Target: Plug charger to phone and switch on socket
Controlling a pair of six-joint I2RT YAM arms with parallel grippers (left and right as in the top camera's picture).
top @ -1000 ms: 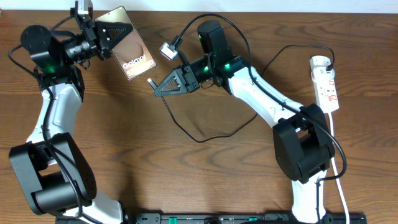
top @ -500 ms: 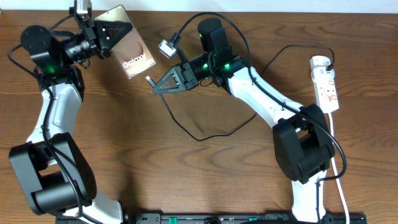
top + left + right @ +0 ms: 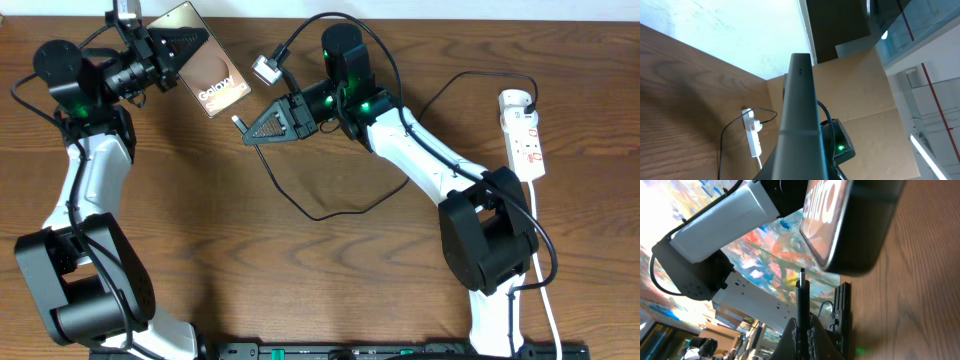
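While the left end effector was clenched on the upper end of the phone, the handset was held at the far left of the worktop, tilted, with its screen facing the overhead camera. The white lettering sat at the phone's free end, which pointed toward the middle of the worktop. From the left wrist camera the phone appeared edge-on, a narrow dark strip running up the middle of the view.

The right end effector was closed around the charger, gripping it just behind the plug tip, which stuck out past the fingers toward the phone. That tip was just beside the lettered end of the handset but not inserted. In the right wrist view the tip pointed up beside the lettered end of the phone.

Behind the right end effector the thin black cable dropped in a loose loop across the wood, then climbed to the right and reached the socket. The socket lay flat near the right edge of the worktop, well apart from both end effectors, its rounded end at the far side. A white cord ran from it toward the near edge. Whether its switch was on could not be told.
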